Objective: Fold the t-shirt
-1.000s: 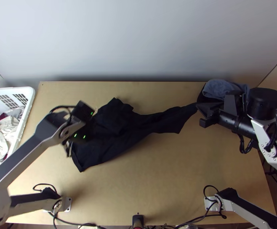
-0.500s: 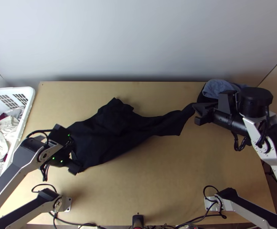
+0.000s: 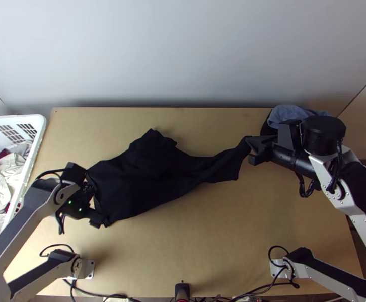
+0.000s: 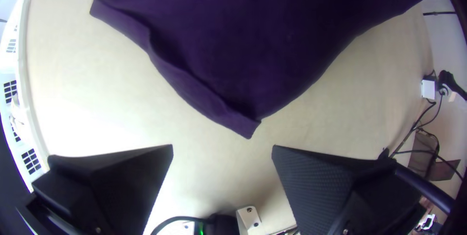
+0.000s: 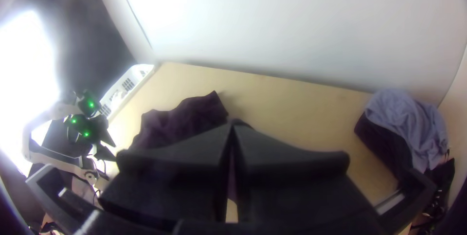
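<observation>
The black t-shirt (image 3: pixel 147 171) lies bunched and uneven across the table's left and middle, a narrow part of it stretching right, lifted at its end. In the top view my right gripper (image 3: pixel 249 146) is shut on that end. My left gripper (image 3: pixel 98 201) is at the shirt's lower left corner. In the left wrist view the left gripper (image 4: pixel 222 150) stands open, its fingers wide apart, with the shirt's corner (image 4: pixel 245 125) just beyond them and a folded-over edge running from it. The right wrist view has the right gripper (image 5: pixel 231 128) with its fingers together, the shirt (image 5: pixel 185 118) past them.
A white basket (image 3: pixel 38 132) of clothes stands at the table's left edge. Blue-grey folded cloth (image 3: pixel 286 115) lies on a dark pile at the back right corner. Cables and a small black device (image 3: pixel 182 291) are along the near edge.
My left gripper has come down and left from over the shirt to its lower left corner. My right gripper has moved left with the cloth end, and the stretched part now hangs slacker.
</observation>
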You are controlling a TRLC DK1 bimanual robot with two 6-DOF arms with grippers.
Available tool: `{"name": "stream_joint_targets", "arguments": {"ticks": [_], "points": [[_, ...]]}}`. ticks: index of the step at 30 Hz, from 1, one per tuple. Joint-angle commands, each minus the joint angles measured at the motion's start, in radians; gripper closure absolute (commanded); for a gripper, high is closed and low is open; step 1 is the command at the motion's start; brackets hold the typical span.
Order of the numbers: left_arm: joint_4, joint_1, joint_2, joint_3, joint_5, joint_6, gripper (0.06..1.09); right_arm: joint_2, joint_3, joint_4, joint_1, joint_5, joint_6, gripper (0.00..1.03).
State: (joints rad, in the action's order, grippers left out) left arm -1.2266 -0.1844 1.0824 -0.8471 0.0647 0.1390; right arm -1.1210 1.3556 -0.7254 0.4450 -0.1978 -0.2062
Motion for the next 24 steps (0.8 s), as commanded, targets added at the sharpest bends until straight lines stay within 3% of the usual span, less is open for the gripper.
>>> {"name": "stream_joint_targets", "arguments": {"ticks": [1, 15, 16, 18, 19, 24], "points": [[0.072, 0.000, 0.134, 0.014, 0.076, -0.033, 0.10, -0.013, -0.001, 0.007, 0.009, 0.017, -0.006, 1.00], [0.276, -0.061, 0.254, 0.079, 0.083, -0.030, 0.12, -0.026, 0.030, 0.017, -0.023, 0.024, -0.012, 1.00], [0.280, -0.040, 0.252, 0.069, 0.084, -0.027, 0.24, -0.028, 0.031, 0.017, -0.026, 0.024, -0.015, 1.00], [0.305, 0.002, 0.232, 0.042, 0.101, -0.042, 0.83, -0.028, 0.030, 0.017, -0.032, 0.024, -0.015, 1.00], [0.314, 0.023, 0.223, 0.022, 0.118, -0.062, 1.05, -0.030, 0.025, 0.017, -0.034, 0.026, -0.015, 1.00], [0.228, 0.132, 0.182, -0.150, 0.320, -0.134, 1.04, -0.033, 0.016, 0.021, -0.040, 0.028, -0.013, 1.00]]}}
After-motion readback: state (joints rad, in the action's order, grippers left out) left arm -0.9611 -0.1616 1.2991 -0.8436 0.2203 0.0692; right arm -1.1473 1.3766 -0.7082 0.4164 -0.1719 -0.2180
